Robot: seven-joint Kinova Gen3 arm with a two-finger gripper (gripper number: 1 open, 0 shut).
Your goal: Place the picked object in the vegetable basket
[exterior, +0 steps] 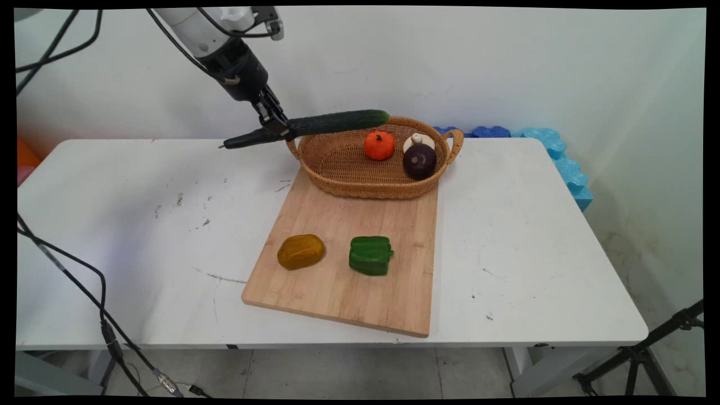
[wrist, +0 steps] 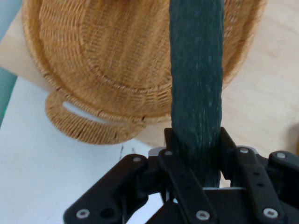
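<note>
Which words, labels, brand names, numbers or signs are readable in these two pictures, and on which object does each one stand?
None: no readable text in either view.
The cucumber in the gripper, wicker basket, cutting board, green pepper and table carry no lettering.

- The basket (exterior: 360, 174) is woven wicker, rough.
- The cucumber (wrist: 196, 79) has dark, bumpy matt skin.
- The board (exterior: 337, 281) is smooth pale wood.
- The desk (exterior: 140, 225) is white, scuffed.

Open left half of basket (exterior: 337, 163); pumpkin (exterior: 378, 145) and onion (exterior: 419, 161) crowding right end.
</note>
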